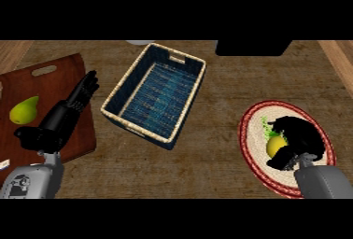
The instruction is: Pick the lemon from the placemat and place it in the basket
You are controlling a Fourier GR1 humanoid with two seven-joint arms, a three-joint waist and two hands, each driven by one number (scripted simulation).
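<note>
- Wooden counter (228, 79) seen from steeply above.
- Round placemat (257, 154) at right: pale centre, red rim.
- Lemon (275, 144) on the placemat, yellow, mostly covered; green streak just above and left of it.
- Right hand (300, 135) down over the lemon, fingers curled round it from the right and top; thumb below, at the lemon's lower edge. Holding the lemon, which sits low against the mat; cannot tell whether lifted clear.
- Grey right forearm entering from the lower right corner.
- Basket (180, 58) at centre: rectangular, pale woven rim, dark blue inside, set at a slant, handle slot at the far end. Well apart from the placemat, to its left.
- Cutting board (41, 88) at far left, reddish-brown, slot near its top edge.
- Pear (24, 111) on the board, yellow-green, narrow end up.
- Left hand (79, 95) over the board's right edge, between pear and basket, fingers straight and together, pointing up the view; holding nothing.
- Dark boxy object (254, 47) at the top edge, right of the basket; cannot tell what.
</note>
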